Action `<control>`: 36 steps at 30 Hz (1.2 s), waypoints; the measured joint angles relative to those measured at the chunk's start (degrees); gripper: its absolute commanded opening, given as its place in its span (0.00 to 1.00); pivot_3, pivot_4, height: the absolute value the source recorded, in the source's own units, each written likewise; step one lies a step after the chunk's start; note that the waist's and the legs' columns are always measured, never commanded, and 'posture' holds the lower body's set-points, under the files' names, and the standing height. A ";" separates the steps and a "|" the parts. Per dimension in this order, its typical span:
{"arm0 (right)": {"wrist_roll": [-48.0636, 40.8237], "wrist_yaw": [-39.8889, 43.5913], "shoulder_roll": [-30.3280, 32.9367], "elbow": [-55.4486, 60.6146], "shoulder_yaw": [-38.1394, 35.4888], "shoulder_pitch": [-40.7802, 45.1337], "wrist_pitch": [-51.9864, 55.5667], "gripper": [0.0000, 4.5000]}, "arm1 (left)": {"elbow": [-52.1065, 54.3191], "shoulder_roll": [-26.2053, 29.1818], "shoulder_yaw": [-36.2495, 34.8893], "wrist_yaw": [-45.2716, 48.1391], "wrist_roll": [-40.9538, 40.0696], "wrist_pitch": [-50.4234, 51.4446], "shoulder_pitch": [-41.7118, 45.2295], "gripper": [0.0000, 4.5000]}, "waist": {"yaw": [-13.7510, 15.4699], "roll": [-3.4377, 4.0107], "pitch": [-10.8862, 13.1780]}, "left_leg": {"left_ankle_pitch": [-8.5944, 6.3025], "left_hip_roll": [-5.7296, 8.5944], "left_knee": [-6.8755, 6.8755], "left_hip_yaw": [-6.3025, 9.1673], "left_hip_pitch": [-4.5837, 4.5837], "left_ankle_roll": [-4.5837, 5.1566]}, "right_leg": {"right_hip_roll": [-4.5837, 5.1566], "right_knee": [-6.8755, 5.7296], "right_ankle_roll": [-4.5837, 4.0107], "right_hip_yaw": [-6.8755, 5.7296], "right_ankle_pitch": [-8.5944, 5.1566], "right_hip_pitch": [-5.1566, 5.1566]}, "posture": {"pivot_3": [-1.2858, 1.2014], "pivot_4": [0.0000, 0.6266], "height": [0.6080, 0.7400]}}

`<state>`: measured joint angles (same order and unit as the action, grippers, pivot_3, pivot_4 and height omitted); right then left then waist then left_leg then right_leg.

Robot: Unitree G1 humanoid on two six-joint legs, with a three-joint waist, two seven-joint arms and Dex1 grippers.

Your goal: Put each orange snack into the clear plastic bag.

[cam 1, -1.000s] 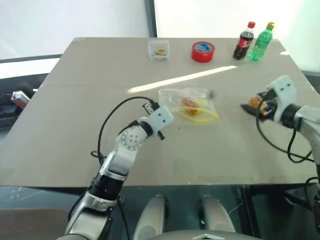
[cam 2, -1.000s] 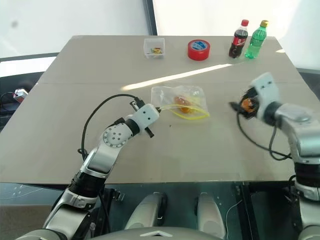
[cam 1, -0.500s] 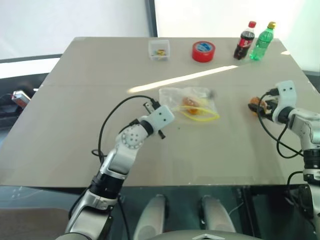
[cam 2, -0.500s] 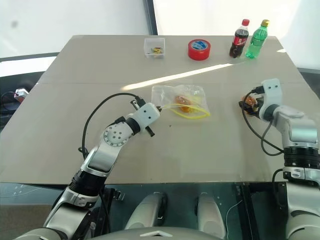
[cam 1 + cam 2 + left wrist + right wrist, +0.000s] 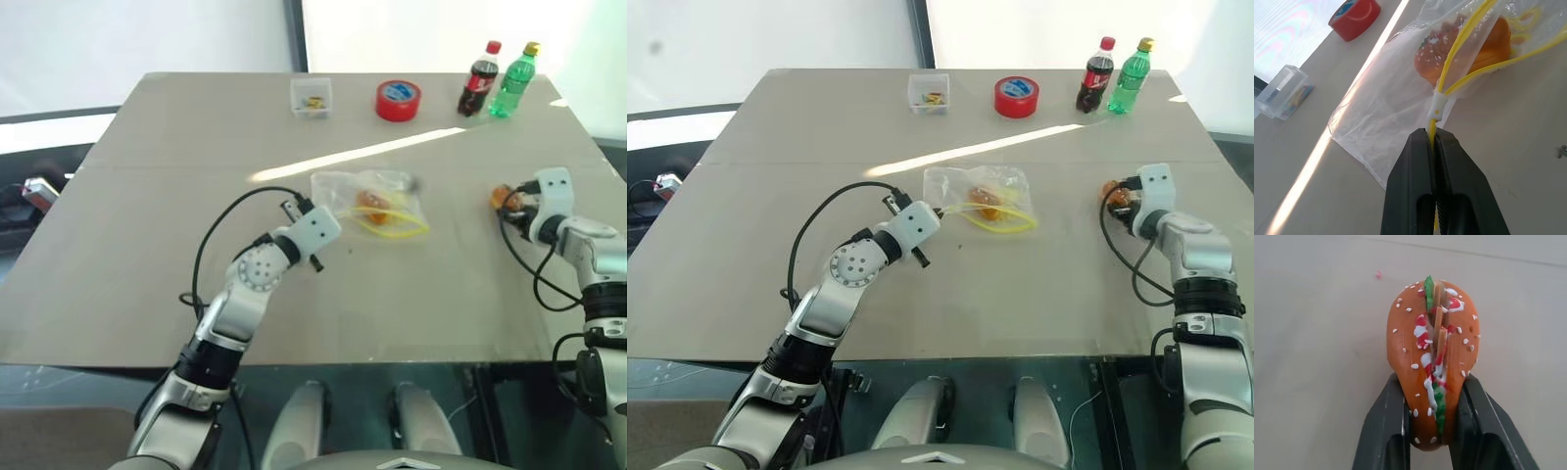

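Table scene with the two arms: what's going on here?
A humanoid robot is bagging toy snacks. Its left gripper is shut on the yellow zip strip of the clear plastic bag, which lies mid-table with one orange snack already inside. The right gripper has the second orange snack between its fingers near the table's right edge, apart from the bag. So one snack is in, one not yet.

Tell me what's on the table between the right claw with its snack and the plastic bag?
Nothing: in the head views bare table separates the right claw, shut on its snack, from the plastic bag.
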<state>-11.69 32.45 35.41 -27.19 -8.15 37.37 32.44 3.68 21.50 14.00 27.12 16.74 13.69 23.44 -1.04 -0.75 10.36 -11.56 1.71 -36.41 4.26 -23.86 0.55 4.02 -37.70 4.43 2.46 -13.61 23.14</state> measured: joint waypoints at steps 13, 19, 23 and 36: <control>-15.35 19.18 1.07 36.40 10.39 -13.17 12.07 0.23 | -0.03 -1.04 0.14 -0.15 -0.08 -0.32 0.83 0.00 | 0.10 0.00 0.00 | 0.00 -0.03 -0.09 0.10 0.04 0.00 | -0.01 -0.04 0.01 -0.11 0.00 -0.08 | 0.52 0.24 1.00; -11.52 12.44 -3.27 34.63 14.41 -7.80 15.35 0.23 | 0.01 -1.88 0.40 0.62 -1.26 -2.82 1.01 0.00 | 0.23 0.00 0.00 | 0.00 0.00 -0.11 0.21 0.02 -0.01 | 0.02 -0.02 0.01 -0.10 0.00 -0.06 | 0.52 0.24 1.00; -10.50 7.78 -6.28 30.98 14.41 -3.90 19.03 0.23 | 0.31 -1.83 1.88 2.17 -1.69 -5.06 0.74 0.00 | 0.25 0.00 0.00 | 0.00 0.00 -0.10 0.19 0.02 -0.01 | 0.01 -0.02 0.00 -0.11 0.00 -0.06 | 0.52 0.24 1.00; -10.77 -6.17 -16.76 23.71 5.21 3.74 27.96 0.37 | 1.54 -1.61 3.80 5.19 -2.73 -7.99 -1.35 0.00 | 0.07 0.01 0.00 | 0.00 0.00 -0.05 0.17 0.00 0.00 | 0.00 -0.08 -0.01 -0.04 0.00 0.02 | 0.52 0.24 1.00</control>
<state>-22.46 26.28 18.65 -3.48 -2.94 41.11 60.40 5.23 19.89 17.80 32.31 14.01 5.71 22.08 -0.97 -0.74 10.36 -11.56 1.71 -36.46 4.43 -23.86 0.54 4.03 -37.78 4.43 2.42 -13.61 23.16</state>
